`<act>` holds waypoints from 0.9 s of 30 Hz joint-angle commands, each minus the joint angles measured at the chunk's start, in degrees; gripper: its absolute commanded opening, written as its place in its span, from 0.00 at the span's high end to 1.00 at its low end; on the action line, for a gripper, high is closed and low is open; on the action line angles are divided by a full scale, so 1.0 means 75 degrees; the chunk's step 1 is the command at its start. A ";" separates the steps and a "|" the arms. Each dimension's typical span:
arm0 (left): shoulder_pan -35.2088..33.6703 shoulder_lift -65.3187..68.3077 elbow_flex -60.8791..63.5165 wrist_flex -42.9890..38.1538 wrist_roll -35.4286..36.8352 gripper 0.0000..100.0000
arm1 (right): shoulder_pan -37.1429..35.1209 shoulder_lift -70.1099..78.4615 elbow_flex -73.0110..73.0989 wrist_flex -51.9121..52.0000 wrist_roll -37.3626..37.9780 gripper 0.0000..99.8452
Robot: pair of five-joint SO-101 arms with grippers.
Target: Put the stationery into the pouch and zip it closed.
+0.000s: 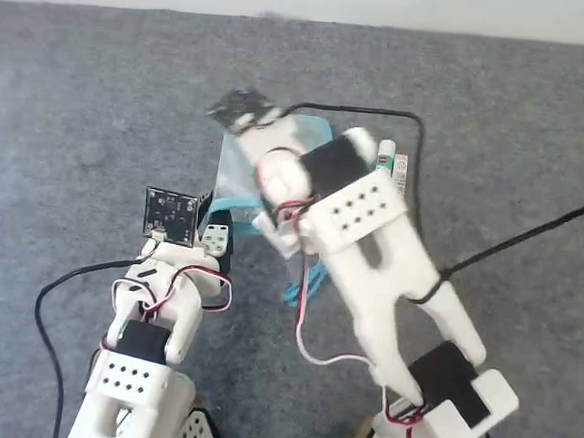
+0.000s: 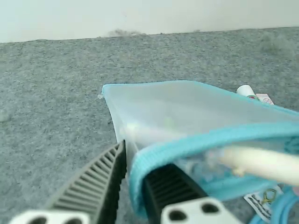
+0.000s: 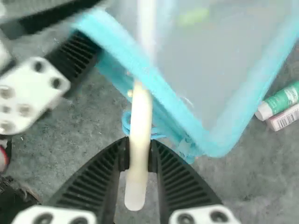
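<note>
Counter (image 1: pixel 79 114): grey, felt-like surface. Two arms at work on it.

Pouch (image 2: pixel 187 112): count 1. Translucent, with blue trim. It lies on the counter ahead of both arms, mouth toward them.

Left end effector (image 2: pixel 138 163): clamped on the pouch's blue mouth rim. The rim strip sits pinched between its two ribbed fingers, at the pouch's near corner.

Right end effector (image 3: pixel 138 147): closed tight on a cream stick (image 3: pixel 139 121), count 1. It grips the stick near its tail end. The stick's far end crosses the pouch rim and shows through the pouch wall, so it is partly inside. In the left wrist view the stick lies along the mouth, just under the rim.

Loose stationery: count 2, both outside the pouch. They lie on the counter just beside the corner of the pouch farthest from the left end effector. One is a green-and-white tube (image 3: pixel 280 100). One is a white-and-pink tube (image 3: pixel 286 116), touching or nearly touching the first.

Green patch (image 3: pixel 191 16) seen through the pouch wall: count 1. Too blurred to identify.

Blue cord loop (image 1: pixel 303 280): count 1, on the counter at the mouth end of the pouch.
</note>
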 commanded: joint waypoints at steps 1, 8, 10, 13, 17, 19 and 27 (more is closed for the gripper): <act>0.0059 -0.0082 -0.0100 -0.0070 -0.0094 0.99 | -0.0264 -0.0111 -0.0516 -0.0018 0.0129 0.99; 0.0059 -0.0082 -0.0100 -0.0070 -0.0094 0.99 | -0.0299 -0.0182 -0.0527 -0.0944 0.0117 0.97; 0.0059 -0.0082 -0.0100 -0.0070 -0.0094 0.99 | -0.0299 -0.0182 -0.0527 -0.1119 0.0105 0.91; 0.0059 -0.0082 -0.0100 -0.0070 -0.0094 0.99 | -0.0299 -0.0182 -0.0516 -0.1342 0.0094 0.82; 0.0059 -0.0082 -0.0100 -0.0070 -0.0105 0.99 | -0.0416 -0.0475 -0.0516 -0.1518 0.0094 0.81; 0.0059 -0.0082 -0.0100 -0.0082 -0.0105 0.99 | -0.0416 -0.0897 -0.0492 -0.1518 0.0094 0.81; 0.0059 -0.0082 -0.0100 -0.0082 -0.0105 0.99 | 0.0041 -0.3429 0.0985 -0.1811 0.0000 0.81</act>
